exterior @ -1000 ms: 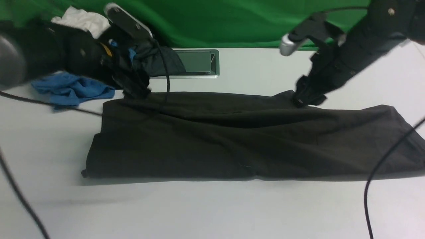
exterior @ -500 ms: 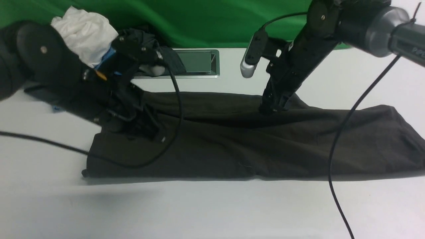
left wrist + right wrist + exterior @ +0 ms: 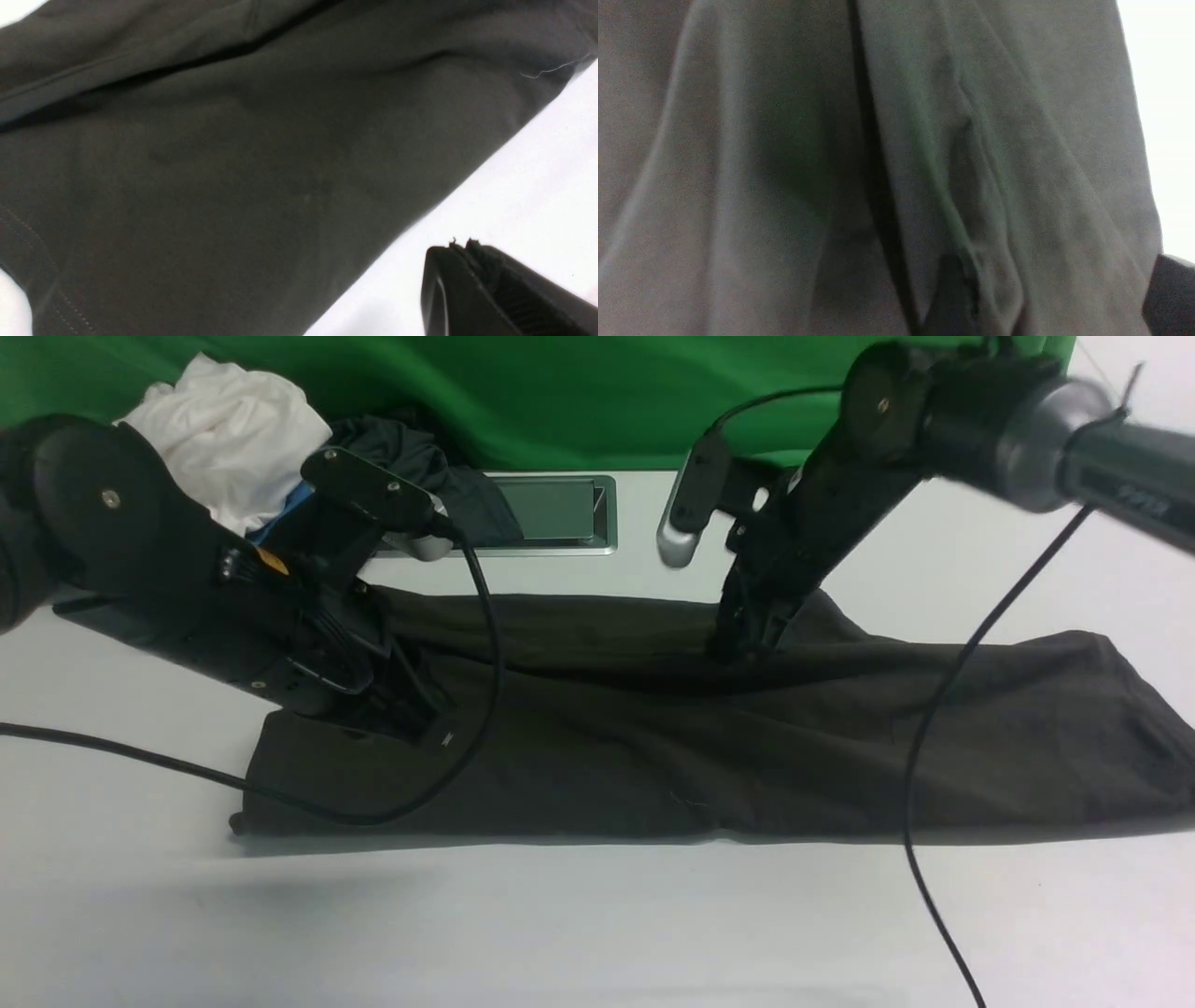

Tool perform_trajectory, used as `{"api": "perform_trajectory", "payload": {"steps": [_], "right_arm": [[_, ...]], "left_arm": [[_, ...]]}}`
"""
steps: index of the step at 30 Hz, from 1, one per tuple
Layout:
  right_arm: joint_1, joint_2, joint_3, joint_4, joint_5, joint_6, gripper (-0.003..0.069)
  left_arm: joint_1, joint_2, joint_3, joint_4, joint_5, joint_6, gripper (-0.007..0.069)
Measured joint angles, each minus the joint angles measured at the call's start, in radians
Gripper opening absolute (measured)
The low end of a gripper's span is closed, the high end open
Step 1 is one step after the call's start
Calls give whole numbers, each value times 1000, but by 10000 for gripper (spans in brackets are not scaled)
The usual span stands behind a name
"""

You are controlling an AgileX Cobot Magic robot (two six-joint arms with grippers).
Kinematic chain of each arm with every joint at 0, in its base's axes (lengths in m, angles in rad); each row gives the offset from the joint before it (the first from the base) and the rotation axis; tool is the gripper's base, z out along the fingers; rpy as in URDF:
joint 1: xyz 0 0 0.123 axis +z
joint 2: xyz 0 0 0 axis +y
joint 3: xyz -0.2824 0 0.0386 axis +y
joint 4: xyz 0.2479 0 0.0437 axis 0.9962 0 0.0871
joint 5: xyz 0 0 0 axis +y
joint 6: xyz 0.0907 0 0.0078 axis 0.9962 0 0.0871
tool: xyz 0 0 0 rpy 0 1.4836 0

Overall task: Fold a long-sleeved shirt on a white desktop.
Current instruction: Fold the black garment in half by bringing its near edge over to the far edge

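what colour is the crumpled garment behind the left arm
White; the crumpled garment shows best in the front view.

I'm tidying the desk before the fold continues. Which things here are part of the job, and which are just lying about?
Part of the job:
black shirt
white desk

Lying about:
white garment
dark garment, beside the hatch
blue garment, mostly hidden behind the left arm

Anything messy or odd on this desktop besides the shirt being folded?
Yes. Behind the long-sleeved shirt, a crumpled white garment and a dark garment sit heaped at the white desktop's far left; the dark one droops over the metal hatch's corner. Nothing looks spilled or damaged.
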Motion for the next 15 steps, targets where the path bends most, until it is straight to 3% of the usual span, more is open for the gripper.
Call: {"api": "perform_trajectory", "payload": {"steps": [3,9,10,12,15], "right_arm": [[1,21,1,2,-30,-20,449],[1,23,0,4,7,-41,233],[1,23,0,5,12,-41,225],[1,23,0,12,36,-43,111],[1,23,0,17,41,-45,42]], "left_arm": [[0,0,0,0,-2,0,20],[0,0,0,1,-3,1,20],[0,0,0,1,-3,2,20],[0,0,0,3,-3,4,20],[0,0,0,5,-3,4,20]]}}
